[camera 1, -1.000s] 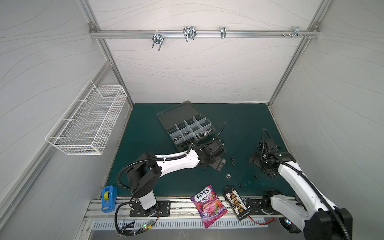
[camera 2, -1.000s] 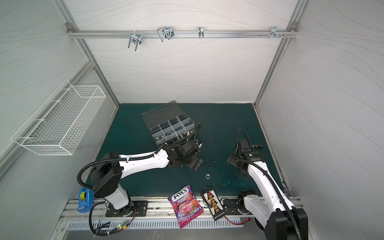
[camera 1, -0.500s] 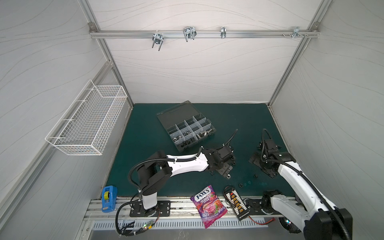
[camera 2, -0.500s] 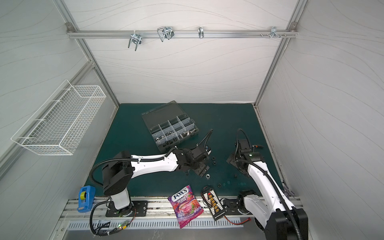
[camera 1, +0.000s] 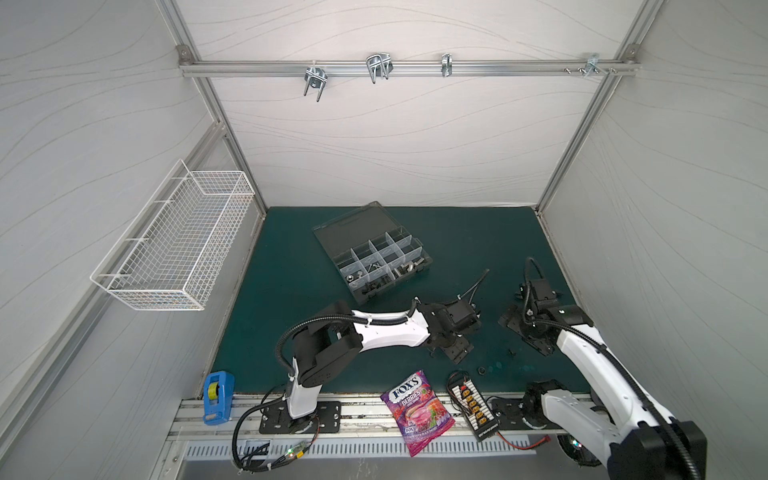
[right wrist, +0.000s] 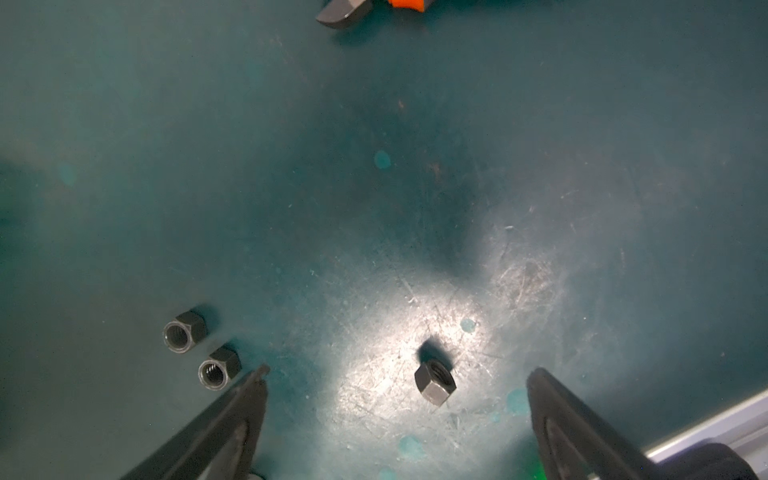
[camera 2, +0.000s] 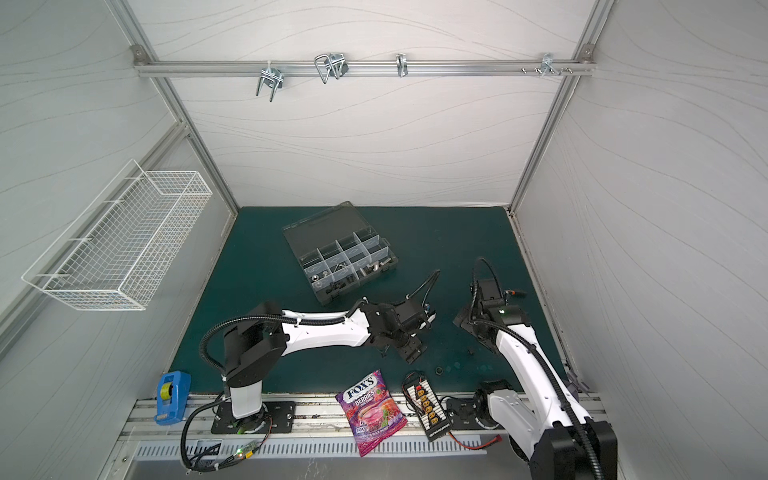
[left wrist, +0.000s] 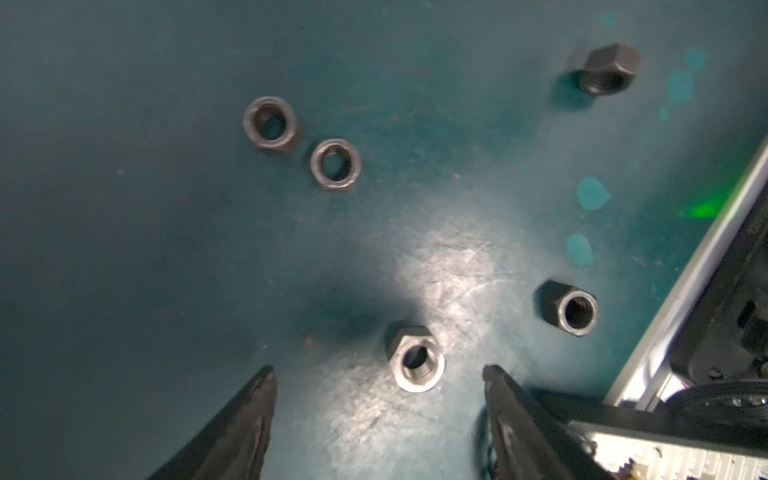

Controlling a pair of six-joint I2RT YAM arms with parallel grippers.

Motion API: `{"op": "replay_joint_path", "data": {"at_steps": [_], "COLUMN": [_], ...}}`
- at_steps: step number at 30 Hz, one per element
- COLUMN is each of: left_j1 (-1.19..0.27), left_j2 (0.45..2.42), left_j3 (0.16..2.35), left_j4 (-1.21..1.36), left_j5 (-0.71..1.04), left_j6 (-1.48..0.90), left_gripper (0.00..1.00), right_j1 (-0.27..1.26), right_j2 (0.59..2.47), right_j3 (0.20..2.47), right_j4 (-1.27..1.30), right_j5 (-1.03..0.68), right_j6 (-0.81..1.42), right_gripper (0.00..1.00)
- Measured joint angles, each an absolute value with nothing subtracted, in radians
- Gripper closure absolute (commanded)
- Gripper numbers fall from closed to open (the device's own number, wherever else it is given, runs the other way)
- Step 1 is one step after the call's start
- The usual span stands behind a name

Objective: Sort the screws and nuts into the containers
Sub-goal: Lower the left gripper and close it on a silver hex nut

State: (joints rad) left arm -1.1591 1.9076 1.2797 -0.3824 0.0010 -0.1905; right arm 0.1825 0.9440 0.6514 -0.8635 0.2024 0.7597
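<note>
The smoky-grey organizer box (camera 1: 372,257) lies open at mid-mat, with silver screws (camera 1: 409,267) and nuts in its front containers. My left gripper (left wrist: 378,374) hovers low over the green mat, open. A dark nut (left wrist: 417,360) lies flat just ahead of its tips, nearer one finger and touching neither. Several more dark nuts (left wrist: 335,165) lie farther off. My right gripper (right wrist: 397,374) is open wide over another nut (right wrist: 435,381), and two nuts (right wrist: 218,371) lie beside one finger. In both top views the grippers (camera 1: 455,351) (camera 2: 478,332) sit at the mat's front right.
A candy bag (camera 1: 417,411) and a yellow-plug connector board (camera 1: 473,409) lie at the front edge. A blue tape dispenser (camera 1: 218,397) stands at the front left. A white wire basket (camera 1: 178,241) hangs on the left wall. The front metal rail (left wrist: 685,282) runs near the left gripper.
My left arm has swung from beside the organizer box out to the front right over the loose nuts, and its jaws have narrowed somewhat. The right arm has stayed still.
</note>
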Motion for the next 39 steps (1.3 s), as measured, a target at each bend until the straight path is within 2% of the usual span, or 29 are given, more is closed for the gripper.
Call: {"op": "replay_joint_path", "data": {"at_steps": [9,11,21,29,31,39], "left_j1": [-1.176,-1.176,-1.177,-1.177,-1.177,-1.177], "left_j2": [1.950,1.966,2.008,2.010,2.010,2.025], "left_j3": [1.284,1.292,1.329,1.331,1.331,1.354], "left_j4": [-0.385,-0.389,-0.400,-0.413,-0.416,-0.448], "left_j5": [-0.002,-0.004,-0.009,-0.025,-0.034,-0.079], "left_j6": [-0.146,-0.141,-0.128,-0.125,-0.126,-0.108], "left_gripper": [0.24,0.29,0.42,0.44,0.52,0.54], "right_j1": [0.183,0.183,0.183,0.183,0.183,0.183], "right_j2": [0.945,0.945,0.945,0.945,0.945,0.945], "right_j3": [0.651,0.651,0.651,0.651,0.651,0.651], "right_j4": [-0.863,-0.863,-0.863,-0.863,-0.863,-0.863], "right_j5": [0.202,0.202,0.202,0.204,0.204,0.204], "right_j6": [0.758,0.759,0.759,0.758,0.758,0.758], "right_gripper": [0.01,0.01,0.01,0.01,0.01,0.01]}}
